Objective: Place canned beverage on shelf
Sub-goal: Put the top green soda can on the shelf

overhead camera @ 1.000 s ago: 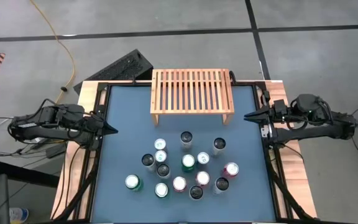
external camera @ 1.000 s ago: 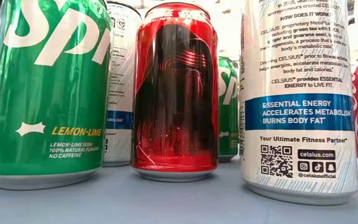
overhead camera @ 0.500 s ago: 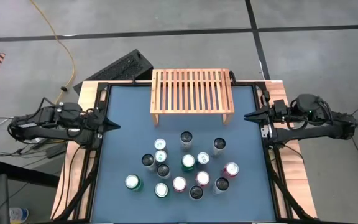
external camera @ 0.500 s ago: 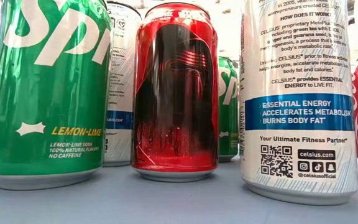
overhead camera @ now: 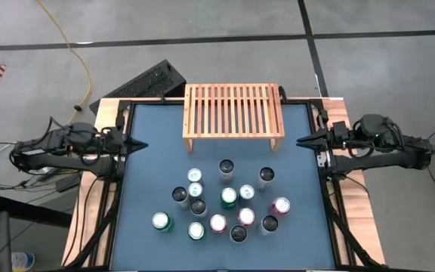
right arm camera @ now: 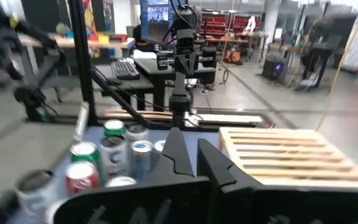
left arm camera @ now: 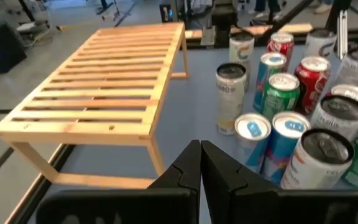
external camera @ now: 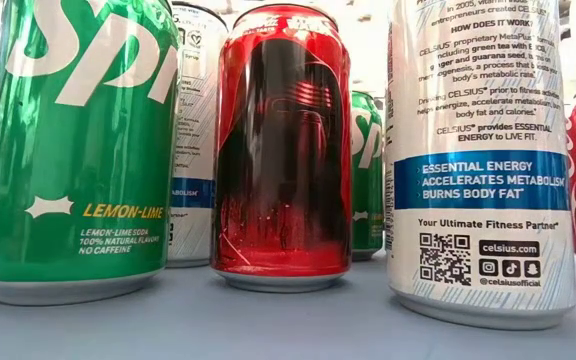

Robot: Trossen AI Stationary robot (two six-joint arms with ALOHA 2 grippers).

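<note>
High view: shelf (overhead camera: 233, 111) bare at the table's far edge, cans (overhead camera: 220, 204) clustered nearer; left gripper (overhead camera: 136, 144) and right gripper (overhead camera: 302, 142) pinched closed at opposite sides, holding nothing. Low view: only cans, upright, close together. Wrist views: we judge we should part the jaws first, then take an outer can.

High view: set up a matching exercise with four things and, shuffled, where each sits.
Things:
1. shelf
2. left end effector
3. right end effector
4. cans

Places:
A. clustered on the blue mat, in front of the shelf
B. at the mat's right edge, shut
C. at the table's far edge, nothing on its slats
D. at the mat's left edge, shut

Pairs: 1-C, 2-D, 3-B, 4-A
</note>
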